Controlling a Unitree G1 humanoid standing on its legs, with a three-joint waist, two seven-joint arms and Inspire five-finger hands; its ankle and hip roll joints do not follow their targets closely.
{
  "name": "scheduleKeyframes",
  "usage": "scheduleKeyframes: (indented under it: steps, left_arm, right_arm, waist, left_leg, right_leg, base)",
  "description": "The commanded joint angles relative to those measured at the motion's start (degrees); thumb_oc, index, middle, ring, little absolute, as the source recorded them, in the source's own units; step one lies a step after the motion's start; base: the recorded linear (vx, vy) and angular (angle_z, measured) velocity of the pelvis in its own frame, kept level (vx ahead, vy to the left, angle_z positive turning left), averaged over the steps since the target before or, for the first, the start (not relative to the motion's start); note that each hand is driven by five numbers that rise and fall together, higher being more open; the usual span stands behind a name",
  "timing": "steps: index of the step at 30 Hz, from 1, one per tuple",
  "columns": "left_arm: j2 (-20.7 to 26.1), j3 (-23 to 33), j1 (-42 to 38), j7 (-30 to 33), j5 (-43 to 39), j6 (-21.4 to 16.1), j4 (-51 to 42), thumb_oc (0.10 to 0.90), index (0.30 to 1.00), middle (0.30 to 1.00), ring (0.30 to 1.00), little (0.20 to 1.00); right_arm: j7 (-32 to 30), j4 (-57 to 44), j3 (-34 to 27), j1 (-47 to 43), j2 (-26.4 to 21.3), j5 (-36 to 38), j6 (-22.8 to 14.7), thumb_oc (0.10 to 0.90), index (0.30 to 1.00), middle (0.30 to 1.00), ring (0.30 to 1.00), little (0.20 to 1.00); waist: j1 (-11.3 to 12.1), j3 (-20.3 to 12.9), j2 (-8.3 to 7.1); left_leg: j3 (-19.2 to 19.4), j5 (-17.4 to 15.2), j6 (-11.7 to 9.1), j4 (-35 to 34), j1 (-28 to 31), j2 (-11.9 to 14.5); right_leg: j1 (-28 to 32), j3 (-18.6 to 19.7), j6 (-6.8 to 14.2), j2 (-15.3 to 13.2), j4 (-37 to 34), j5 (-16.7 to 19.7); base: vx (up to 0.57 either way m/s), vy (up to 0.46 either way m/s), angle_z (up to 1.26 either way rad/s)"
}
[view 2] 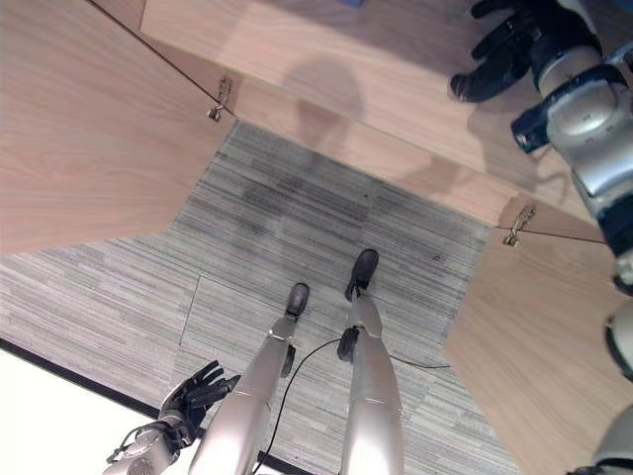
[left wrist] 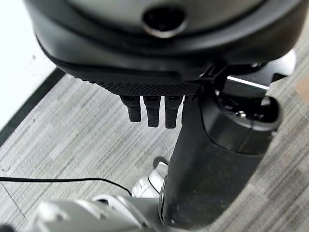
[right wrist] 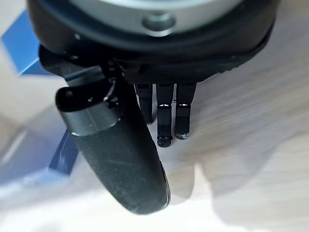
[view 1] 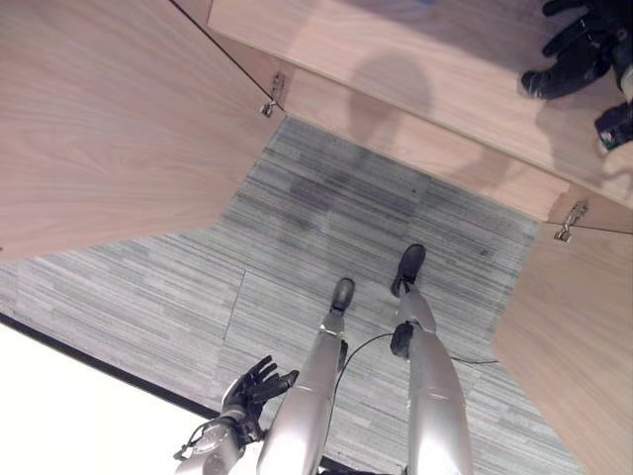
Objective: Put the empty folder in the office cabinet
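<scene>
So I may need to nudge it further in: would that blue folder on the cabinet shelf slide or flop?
The blue folder probably slides easily, since it lies on the smooth wooden shelf. It looks thick and box-like, so likely stiff. The right hand hovers open beside it.

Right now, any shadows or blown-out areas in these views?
Left eye view: round shadow on the cabinet shelf, a darker patch on the carpet, white surface at lower left washed out. Right wrist view: shadow on the wood by the right robot hand; blue folder lies outside it.
</scene>
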Motion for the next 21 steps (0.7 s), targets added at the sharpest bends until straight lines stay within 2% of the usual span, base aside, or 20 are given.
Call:
scheduleKeyframes:
  steps: [1,6,11,17,21]
  left_arm:
    - [4.2,1.9,12.5,-2.4,0.6,-0.3,-3.0,0.8,0.9,0.9,0.9,0.9]
    - [3.9,2.3,11.9,-3.3,0.6,-0.5,-3.5,0.8,0.9,0.9,0.9,0.9]
    - [4.3,2.4,11.9,-3.6,0.6,-0.4,-5.5,0.8,0.9,0.9,0.9,0.9]
    - [4.1,2.8,11.2,-3.5,0.8,-0.2,-6.6,0.8,0.9,0.9,0.9,0.9]
    - [5.0,2.8,10.9,-4.7,2.3,0.6,-8.4,0.8,0.9,0.9,0.9,0.9]
  right_arm:
    - [9.5,-4.5,13.3,6.4,-9.0,-7.8,0.8,0.8,0.9,0.9,0.9,0.9]
    - [13.8,-15.7,15.6,10.5,-11.2,-6.9,-0.5,0.8,0.9,0.9,0.9,0.9]
    - [16.4,-24.4,14.9,14.6,-11.1,-7.1,-0.2,0.8,0.9,0.9,0.9,0.9]
    - [18.3,-31.5,12.2,20.1,-9.6,-8.1,0.3,0.8,0.9,0.9,0.9,0.9]
    - [23.5,-38.0,14.5,21.6,-8.3,-7.4,1.8,0.8,0.9,0.9,0.9,0.9]
  waist:
    - [0.2,0.0,-0.78]
    - [0.0,0.0,-1.11]
    - [0.0,0.0,-0.93]
    - [0.1,0.0,-0.7]
    - [0.3,0.0,-0.52]
  left_leg:
    - [4.8,-1.3,0.3,-15.3,10.8,2.5]
    - [5.1,-1.5,0.4,-15.1,11.0,2.6]
    - [5.4,-1.6,0.5,-15.0,11.2,2.6]
    - [5.6,-1.5,0.7,-15.0,11.3,2.4]
    - [5.6,-1.1,0.8,-15.7,11.6,2.5]
  right_leg:
    - [-0.2,-0.1,4.5,3.3,-0.3,-3.9]
    - [0.1,0.2,4.6,3.4,-0.5,-3.8]
    - [0.5,0.3,4.8,3.4,-0.9,-3.7]
    - [0.8,0.4,5.0,3.4,-1.3,-3.4]
    - [1.1,0.4,5.1,3.5,-2.0,-3.0]
  base:
    - [0.01,-0.033,0.05]
    - [0.0,0.0,0.0]
    - [0.0,-0.003,-0.03]
    - [-0.01,-0.002,-0.06]
    - [-0.02,-0.013,-0.05]
